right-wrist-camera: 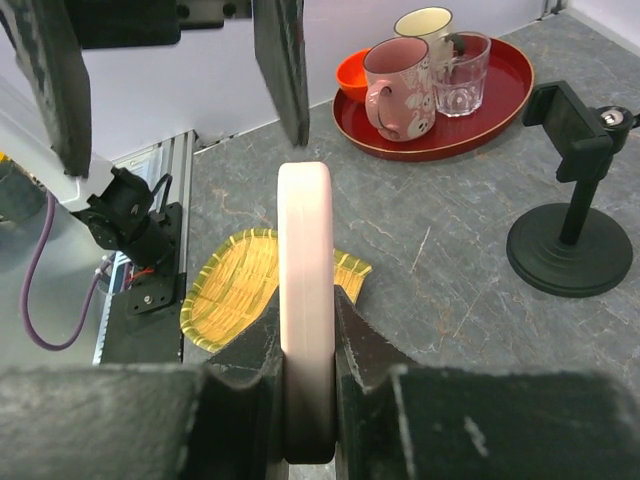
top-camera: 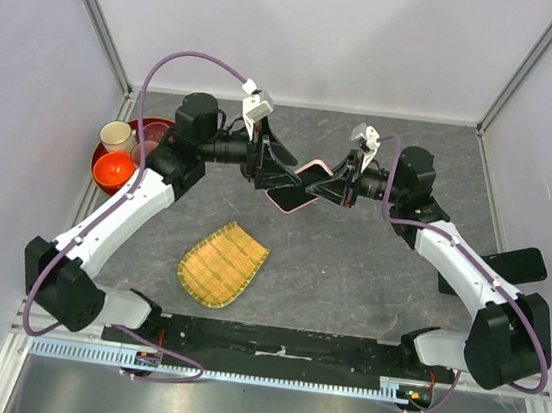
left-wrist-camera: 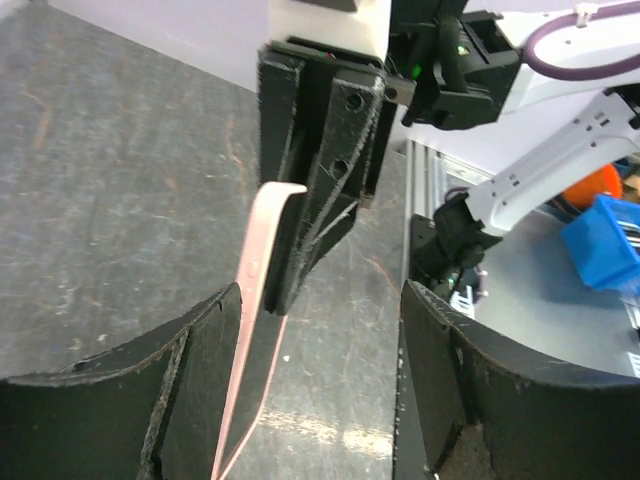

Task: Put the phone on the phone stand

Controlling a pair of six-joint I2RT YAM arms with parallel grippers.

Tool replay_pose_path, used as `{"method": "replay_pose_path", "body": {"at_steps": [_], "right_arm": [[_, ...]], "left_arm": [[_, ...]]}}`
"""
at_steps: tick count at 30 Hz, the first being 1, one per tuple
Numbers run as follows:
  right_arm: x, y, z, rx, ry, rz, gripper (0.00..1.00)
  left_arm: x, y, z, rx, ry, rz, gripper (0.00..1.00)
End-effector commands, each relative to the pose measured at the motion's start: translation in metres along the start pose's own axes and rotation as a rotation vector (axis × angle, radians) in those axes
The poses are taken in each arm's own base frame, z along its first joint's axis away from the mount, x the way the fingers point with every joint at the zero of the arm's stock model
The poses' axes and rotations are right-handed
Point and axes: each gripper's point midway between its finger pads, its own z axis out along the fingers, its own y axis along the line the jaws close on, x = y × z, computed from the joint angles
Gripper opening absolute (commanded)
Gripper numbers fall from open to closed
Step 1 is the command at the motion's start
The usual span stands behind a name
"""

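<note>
Your R gripper (right-wrist-camera: 308,338) is clamped tight on the phone (right-wrist-camera: 305,230), pinching it across its thin side. The pale pink rim faces the R wrist cam edge-on and the phone is up off the table (top-camera: 349,266). In the top view it hangs mid-table between the two grippers, nearer the back wall.

Your L gripper (left-wrist-camera: 320,320) stands wide open w/ nothing gripped. The phone's free end reaches in between its fingers (left-wrist-camera: 200,400), close along one of them. You can't tell from the L wrist cam whether it touches.

The phone stand (right-wrist-camera: 570,215) sits on the table apart from the phone, to the right in the R wrist view: round disc base, thin post, clamp on top. Just behind it is the red tray (right-wrist-camera: 500,105).

Writing/brands: none readable. The phone edge is plain, and the pink mug (right-wrist-camera: 398,88) has a pale motif too small to make out.

Count:
- 1 phone, 1 phone stand, 1 red tray.
- On or in the tray: 2 mugs (pink plus a cream mug (right-wrist-camera: 425,25)) and 1 clear glass (right-wrist-camera: 462,62).
- 1 orange bowl (right-wrist-camera: 353,72) shows at the tray's left rim.
- 1 woven bamboo tray (top-camera: 224,264) lies flat near the arm bases.
- 1 flat black item (top-camera: 519,264) on the R side is partly hidden by the R arm, so no ID.
</note>
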Motion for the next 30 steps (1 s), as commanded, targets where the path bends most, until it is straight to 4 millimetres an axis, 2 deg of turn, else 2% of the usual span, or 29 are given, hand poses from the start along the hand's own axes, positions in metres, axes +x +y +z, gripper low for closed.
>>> {"method": "replay_pose_path", "body": {"at_steps": [1, 3, 6, 7, 8, 9, 11, 16, 23, 25, 30], "right_arm": [[-0.037, 0.023, -0.003, -0.072, -0.054, -0.166, 0.00], [-0.036, 0.023, -0.003, -0.074, -0.049, -0.161, 0.00], [-0.040, 0.025, -0.004, -0.076, -0.058, -0.170, 0.00], [-0.040, 0.026, -0.004, -0.077, -0.061, -0.168, 0.00], [-0.042, 0.028, -0.004, -0.079, -0.067, -0.171, 0.00], [-0.046, 0.029, -0.005, -0.078, -0.080, -0.186, 0.00], [-0.048, 0.032, -0.006, -0.079, -0.087, -0.182, 0.00], [-0.051, 0.036, -0.009, -0.074, -0.095, -0.199, 0.00], [-0.052, 0.038, -0.011, -0.060, -0.094, -0.210, 0.00], [-0.054, 0.036, -0.012, -0.051, -0.099, -0.209, 0.00], [-0.056, 0.032, -0.011, -0.029, -0.104, -0.196, 0.00]], "left_arm": [[-0.030, -0.004, -0.014, -0.098, -0.086, 0.150, 0.71], [-0.033, -0.003, -0.018, -0.129, -0.108, 0.167, 0.72], [-0.027, 0.003, -0.015, -0.132, -0.081, 0.137, 0.75], [-0.023, 0.005, -0.012, -0.115, -0.063, 0.121, 0.76], [-0.022, -0.003, -0.010, -0.063, -0.037, 0.105, 0.76], [-0.014, 0.003, -0.003, -0.036, -0.009, 0.072, 0.75], [-0.011, -0.006, 0.000, 0.047, 0.015, 0.042, 0.74], [0.001, -0.009, 0.007, 0.124, 0.057, 0.008, 0.66], [0.011, -0.024, 0.013, 0.191, 0.098, 0.026, 0.53], [0.014, -0.027, 0.015, 0.197, 0.111, 0.030, 0.45], [0.012, -0.028, 0.015, 0.189, 0.111, 0.050, 0.10]]}}
